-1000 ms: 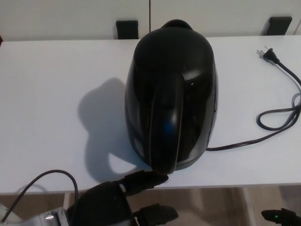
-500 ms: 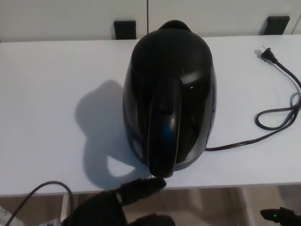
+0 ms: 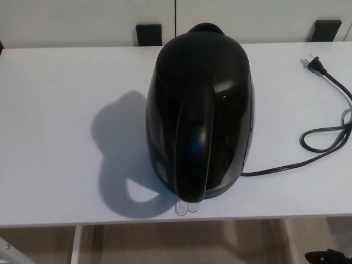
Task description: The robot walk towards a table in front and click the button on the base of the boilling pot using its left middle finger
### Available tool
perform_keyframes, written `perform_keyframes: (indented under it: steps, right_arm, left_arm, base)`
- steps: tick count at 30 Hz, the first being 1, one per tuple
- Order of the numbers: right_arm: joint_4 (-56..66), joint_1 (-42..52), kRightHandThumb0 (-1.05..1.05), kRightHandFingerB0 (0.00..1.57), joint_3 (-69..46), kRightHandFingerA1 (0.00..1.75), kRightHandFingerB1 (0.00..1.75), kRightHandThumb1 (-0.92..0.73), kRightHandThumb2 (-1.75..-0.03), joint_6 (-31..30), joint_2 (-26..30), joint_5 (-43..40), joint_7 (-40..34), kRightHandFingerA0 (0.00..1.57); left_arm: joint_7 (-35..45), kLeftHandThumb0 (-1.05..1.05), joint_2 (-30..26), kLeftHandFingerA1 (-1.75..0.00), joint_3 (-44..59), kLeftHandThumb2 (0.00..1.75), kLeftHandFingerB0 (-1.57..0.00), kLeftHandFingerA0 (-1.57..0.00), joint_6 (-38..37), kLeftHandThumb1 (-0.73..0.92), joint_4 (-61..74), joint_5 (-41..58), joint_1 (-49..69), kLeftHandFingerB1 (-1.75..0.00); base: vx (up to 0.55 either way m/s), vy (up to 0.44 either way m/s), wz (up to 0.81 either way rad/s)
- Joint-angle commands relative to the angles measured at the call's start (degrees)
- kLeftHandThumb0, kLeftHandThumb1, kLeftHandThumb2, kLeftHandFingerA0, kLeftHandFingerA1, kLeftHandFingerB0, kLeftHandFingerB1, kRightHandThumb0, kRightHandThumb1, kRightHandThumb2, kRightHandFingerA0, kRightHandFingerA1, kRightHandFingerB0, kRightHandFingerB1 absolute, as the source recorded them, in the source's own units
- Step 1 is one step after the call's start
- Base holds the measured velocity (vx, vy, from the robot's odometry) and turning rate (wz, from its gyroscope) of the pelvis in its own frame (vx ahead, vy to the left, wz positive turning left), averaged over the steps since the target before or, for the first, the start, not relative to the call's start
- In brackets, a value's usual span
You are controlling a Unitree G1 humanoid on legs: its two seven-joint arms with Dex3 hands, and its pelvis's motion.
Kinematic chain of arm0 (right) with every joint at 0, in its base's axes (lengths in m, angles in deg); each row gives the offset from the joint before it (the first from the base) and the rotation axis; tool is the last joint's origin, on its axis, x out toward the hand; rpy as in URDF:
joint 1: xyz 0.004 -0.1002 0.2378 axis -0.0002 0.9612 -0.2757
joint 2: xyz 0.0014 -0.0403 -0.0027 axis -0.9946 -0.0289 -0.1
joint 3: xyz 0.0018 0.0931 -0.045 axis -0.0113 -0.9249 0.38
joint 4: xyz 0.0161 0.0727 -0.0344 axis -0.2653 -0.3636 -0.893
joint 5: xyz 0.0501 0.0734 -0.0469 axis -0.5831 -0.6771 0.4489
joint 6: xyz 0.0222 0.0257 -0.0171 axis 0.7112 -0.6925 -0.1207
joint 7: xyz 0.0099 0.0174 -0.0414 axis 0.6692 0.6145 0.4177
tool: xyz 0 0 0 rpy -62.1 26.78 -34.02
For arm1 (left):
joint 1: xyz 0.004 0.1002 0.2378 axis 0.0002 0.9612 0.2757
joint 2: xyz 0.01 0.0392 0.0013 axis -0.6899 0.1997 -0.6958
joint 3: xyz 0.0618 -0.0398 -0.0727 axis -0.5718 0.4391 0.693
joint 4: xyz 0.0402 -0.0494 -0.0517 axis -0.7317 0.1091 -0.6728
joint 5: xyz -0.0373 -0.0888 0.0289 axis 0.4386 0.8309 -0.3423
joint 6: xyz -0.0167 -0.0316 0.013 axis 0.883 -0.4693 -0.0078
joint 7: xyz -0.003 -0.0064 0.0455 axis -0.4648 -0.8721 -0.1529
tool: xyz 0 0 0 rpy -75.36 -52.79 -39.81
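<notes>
Head view — risk: the switch [image 3: 186, 208], a small clear tab, pokes out from under the handle of the kettle [image 3: 198, 110] just inside the table's near edge; a finger coming up from below the edge could catch the underside of the table [image 3: 49, 137] or strike the handle instead of the tab.
Head view — second risk: the kettle is tall and glossy, so a push landing on its body rather than the switch could slide it back on the smooth top.
Head view — cord: the power cord [image 3: 324, 137] trails off to the right in a loop, and its plug [image 3: 311, 64] lies loose on the table, well apart from the kettle; I judge that pressing the switch would not start any heating.
Head view — left hand: not in view, so I cannot tell whether it is spread or clenched, and it touches nothing visible.
Head view — right hand: only a dark scrap with a green light [image 3: 324, 256] shows at the bottom right corner; it is part of the hand.
Head view — task thing: the kettle stands upright at the middle of the white table, handle toward the camera.
</notes>
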Motion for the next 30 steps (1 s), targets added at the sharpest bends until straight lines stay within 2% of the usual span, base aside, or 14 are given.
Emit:
perform_keyframes:
  steps: [1,2,3,4,7,8,10,12,13,15,16,20,21,30]
  right_arm:
    - [-0.68,0.91,-0.18,0.41,0.01,0.52,0.42,-0.54,-0.55,-0.35,0.35,0.2,-0.4,0.66]
    - [-1.07,0.76,-0.17,0.42,0.0,0.53,0.43,-0.54,-0.55,-0.27,0.35,0.2,-0.56,0.68]
    - [-1.39,0.6,-0.18,0.43,0.07,0.54,0.43,-0.54,-0.55,-0.25,0.36,0.29,-0.72,0.69]
    - [-1.65,0.42,-0.18,0.43,0.17,0.53,0.43,-0.53,-0.55,-0.34,0.38,0.41,-0.85,0.68]
    - [-1.4,0.3,-0.17,0.43,0.16,0.53,0.43,-0.54,-0.55,-0.5,0.38,0.26,-0.55,0.67]
    - [-1.57,0.05,-0.17,0.43,0.26,0.53,0.43,-0.54,-0.55,-0.8,0.33,0.41,-0.79,0.67]
    - [-1.65,-0.36,-0.18,0.41,0.42,0.52,0.42,-0.55,-0.56,-1.01,0.44,0.54,-0.64,0.67]
    - [-1.77,-0.92,-0.19,0.41,0.58,0.52,0.42,-0.54,-0.56,-1.08,0.61,0.75,-0.77,0.67]
    - [-1.87,-1.28,-0.19,0.42,0.55,0.53,0.42,-0.55,-0.56,-1.02,0.67,0.71,-0.73,0.67]
    - [-1.91,-1.69,-0.19,0.42,0.56,0.54,0.43,-0.55,-0.55,-0.94,0.8,0.7,-0.66,0.68]
    - [-1.82,-2.19,-0.18,0.43,0.34,0.54,0.43,-0.55,-0.55,-1.26,0.92,0.48,-0.6,0.69]
    - [-2.21,-3.31,-0.18,0.42,-0.38,0.55,0.44,-0.54,-0.55,-1.54,1.14,-0.17,-0.69,0.7]
    - [-2.3,-3.42,-0.2,0.43,-0.22,0.56,0.43,-0.54,-0.55,-1.49,1.25,0.12,-1.03,0.71]
    - [-3.38,-2.25,-0.19,0.42,0.2,0.54,0.43,-0.55,-0.55,-1.51,1.14,0.45,-1.1,0.67]
  left_arm:
    - [1.39,-0.54,6.53,-0.3,4.6,0.66,-0.12,-0.25,0.76,0.77,-22.4,11.9,-4.79,-0.24]
    - [6.35,-0.65,9.24,-0.42,7.93,0.89,-0.05,-0.17,2.43,0.61,-28.26,17.3,-6.48,-0.34]
    - [9.73,-0.63,10.92,-0.29,10.17,0.64,-0.12,-0.24,3.75,0.75,-31.75,20.53,-7.63,-0.22]
    - [12.16,-0.67,12.48,-0.42,12.66,0.87,-0.08,-0.2,4.93,0.59,-35.15,23.1,-8.92,-0.37]
    - [15.26,-0.69,14.93,-0.42,17.55,0.87,-0.09,-0.2,6.79,0.59,-40.88,27.14,-11.14,-0.38]
    - [18.94,-0.67,16.94,-0.3,22.46,0.61,-0.19,-0.26,10.79,0.69,-44.53,31.58,-12.68,-0.28]
    - [19.88,-0.7,18.06,-0.43,27.21,0.85,-0.19,-0.24,12.06,0.56,-48.22,34.96,-13.81,-0.4]
    - [20.27,-0.69,18.34,-0.44,30.82,0.85,-0.21,-0.28,12.52,0.54,-51.17,36.91,-15.04,-0.41]
    - [20.18,-0.66,18.26,-0.34,31.91,0.61,-0.28,-0.41,12.6,0.67,-52.01,37.16,-15.55,-0.3]
    - [20.67,-0.67,18.22,-0.34,33.24,0.61,-0.27,-0.41,12.55,0.67,-53.03,37.12,-16.24,-0.3]
    - [22.79,-0.71,18.11,-0.45,35.43,0.87,-0.18,-0.29,13.09,0.55,-53.43,38.67,-16.7,-0.41]
    - [26.61,-0.69,18.43,-0.46,41.19,0.85,-0.22,-0.31,12.54,0.53,-54.26,42.78,-17.6,-0.42]
    - [26.92,-0.65,18.46,-0.33,42.2,0.58,-0.29,-0.39,12.42,0.63,-54.4,43.46,-17.57,-0.29]
    - [28.42,-0.61,18.94,-0.34,45.33,0.59,-0.31,-0.43,10.67,0.6,-55.29,42.07,-15.45,-0.31]
  base:
    - [0.0,0.0,0.0]
    - [0.0,0.0,0.0]
    - [0.0,0.0,0.0]
    - [0.0,0.0,0.0]
    - [0.0,0.0,0.0]
    - [0.0,0.0,0.0]
    - [0.0,0.0,0.0]
    - [0.0,0.0,0.0]
    - [0.0,0.0,0.0]
    - [0.0,0.0,0.0]
    - [0.0,0.0,0.0]
    - [0.0,0.0,0.0]
    - [0.0,0.0,0.0]
    - [0.0,0.0,0.0]
